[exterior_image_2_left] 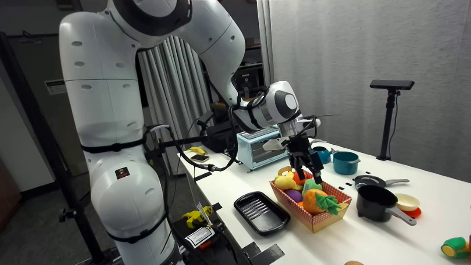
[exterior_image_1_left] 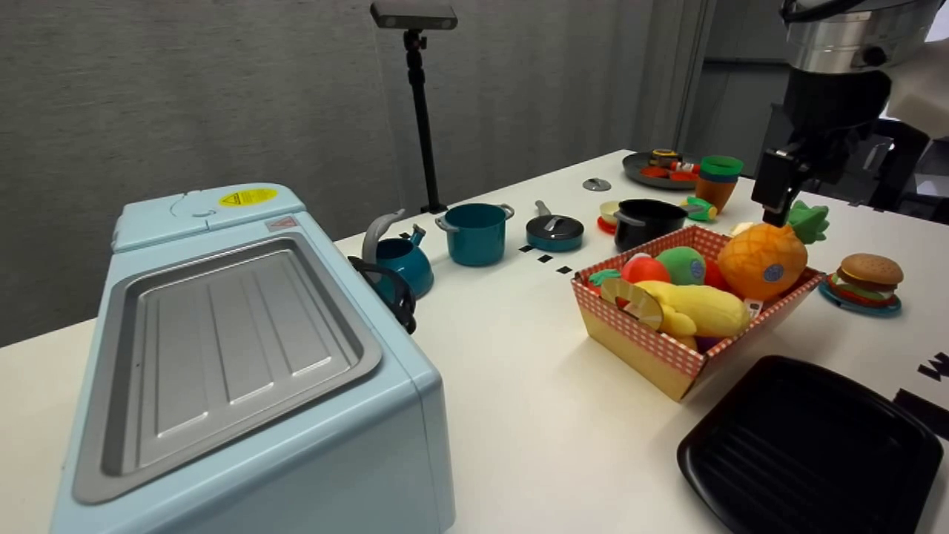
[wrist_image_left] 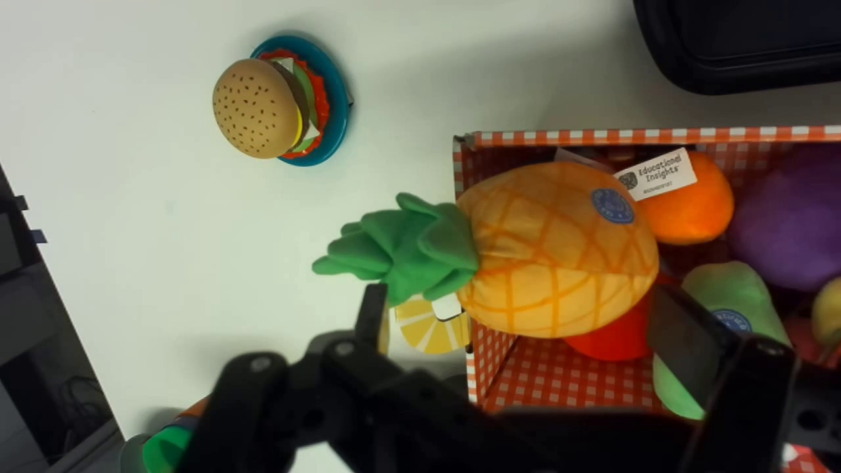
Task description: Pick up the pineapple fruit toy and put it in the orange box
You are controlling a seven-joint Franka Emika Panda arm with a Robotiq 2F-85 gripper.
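The pineapple toy, with an orange body and green crown, lies in one end of the red-checkered orange box among other fruit toys. The pineapple (exterior_image_1_left: 764, 259) (exterior_image_2_left: 314, 201) (wrist_image_left: 558, 243) and the box (exterior_image_1_left: 630, 356) (exterior_image_2_left: 325, 221) (wrist_image_left: 591, 137) show in all views. Its crown (wrist_image_left: 414, 246) hangs out over the short rim. My gripper (exterior_image_2_left: 309, 176) is above the box, pointing down. In the wrist view my gripper (wrist_image_left: 525, 312) is open, its fingers wide apart with nothing held. The pineapple is ahead of the fingers, apart from them as far as I can see.
The box also holds a yellow toy (exterior_image_1_left: 704, 308), a green pear (wrist_image_left: 729, 302) and several others. A black tray (exterior_image_1_left: 801, 445) and a burger toy (exterior_image_1_left: 867, 278) stand beside it. A black pot (exterior_image_2_left: 376, 202) is at its far side. A light-blue oven (exterior_image_1_left: 400, 415) is farther off.
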